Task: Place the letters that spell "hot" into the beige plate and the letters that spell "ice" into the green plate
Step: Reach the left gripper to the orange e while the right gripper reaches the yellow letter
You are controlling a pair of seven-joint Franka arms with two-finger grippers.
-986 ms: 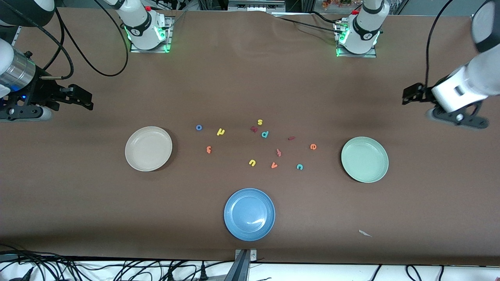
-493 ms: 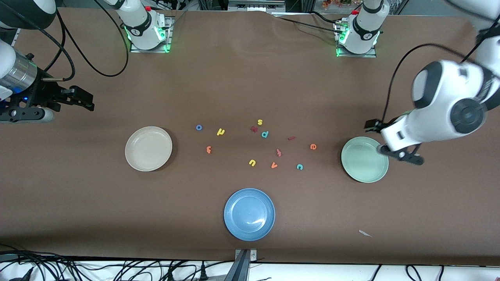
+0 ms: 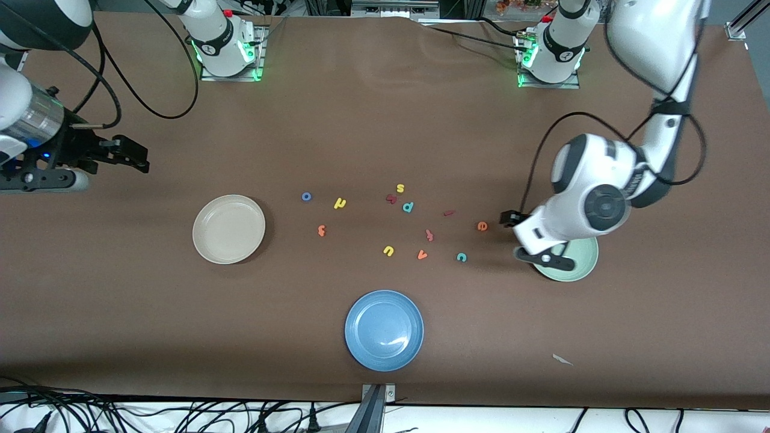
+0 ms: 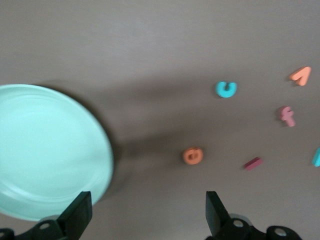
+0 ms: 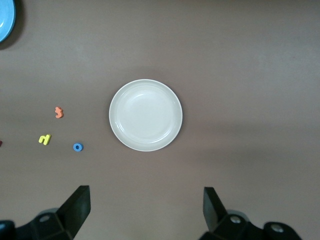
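Observation:
The beige plate [image 3: 228, 229] [image 5: 145, 115] lies toward the right arm's end, with the blue "o" [image 3: 306, 196] [image 5: 77, 147], yellow "h" [image 3: 340, 203] [image 5: 45, 139] and orange "t" [image 3: 322, 230] [image 5: 59, 112] beside it. The left arm partly covers the green plate [image 3: 577, 269] [image 4: 45, 150]. Orange "e" [image 3: 482, 226] [image 4: 192, 155], teal "c" [image 3: 461, 257] [image 4: 226, 89] and the dark red "i" [image 3: 448, 212] [image 4: 253, 163] lie nearby. My left gripper [image 3: 522, 237] [image 4: 147, 220] hangs open over bare table between the "e" and the green plate's rim. My right gripper [image 3: 129, 155] [image 5: 145, 212] is open and empty above the table by the beige plate.
A blue plate [image 3: 384, 330] sits nearest the front camera. Other letters lie mid-table: yellow "s" [image 3: 400, 188], teal "p" [image 3: 408, 207], a dark red curved one [image 3: 391, 198], a pinkish "f" [image 3: 429, 234], yellow "u" [image 3: 388, 251], orange "v" [image 3: 422, 255]. A paper scrap [image 3: 562, 359] lies near the front edge.
The left arm has swung in from its end of the table to over the green plate's rim, near the "e". The right arm has barely shifted.

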